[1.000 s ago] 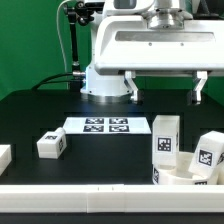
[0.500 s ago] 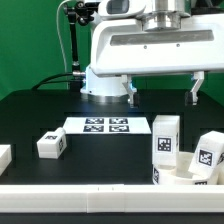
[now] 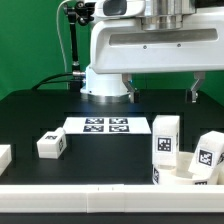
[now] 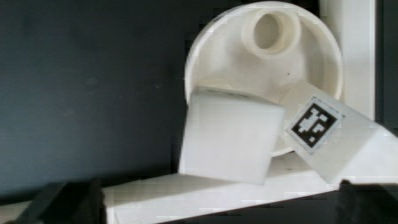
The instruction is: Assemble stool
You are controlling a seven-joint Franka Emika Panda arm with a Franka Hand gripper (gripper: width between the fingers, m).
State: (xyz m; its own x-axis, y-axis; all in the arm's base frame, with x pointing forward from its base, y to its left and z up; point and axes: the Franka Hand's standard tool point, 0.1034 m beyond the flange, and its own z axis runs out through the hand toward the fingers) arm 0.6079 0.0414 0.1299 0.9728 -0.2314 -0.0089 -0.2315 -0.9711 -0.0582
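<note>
Holds the end effector (image 3: 163, 92) high above the surface (image 3: 30, 115), pointed straight down. Keeps the fingers (image 3: 130, 90) spread fully apart, with nothing between them.

Finds the seat (image 4: 240, 70) close to the surface's front edge, toward the corner on the exterior view's right, just behind the plain bar (image 3: 90, 192) that runs along that edge. Shows up in the wrist view as a round disc with a hole (image 4: 270, 30) near its rim, partly covered by two legs.

Stands the upright leg (image 3: 165, 135) at the seat's side nearer the exterior view's left, long axis vertical, tag toward the camera. Leans the tilted leg (image 3: 208, 150) at the seat's other side, long axis slanted. Cannot tell whether either rests on the seat or merely touches it.

Puts this cluster almost directly beneath the end effector, a little toward the exterior view's right and nearer the front edge. Judged from that, calls for a small shift and a long straight descent, with the spread fingers lined up across whichever leg is chosen, not along its length.

Leaves a lone leg (image 3: 50, 144) lying flat well apart, toward the front corner on the exterior view's left, near the marker board (image 3: 105, 125) at mid-surface.
</note>
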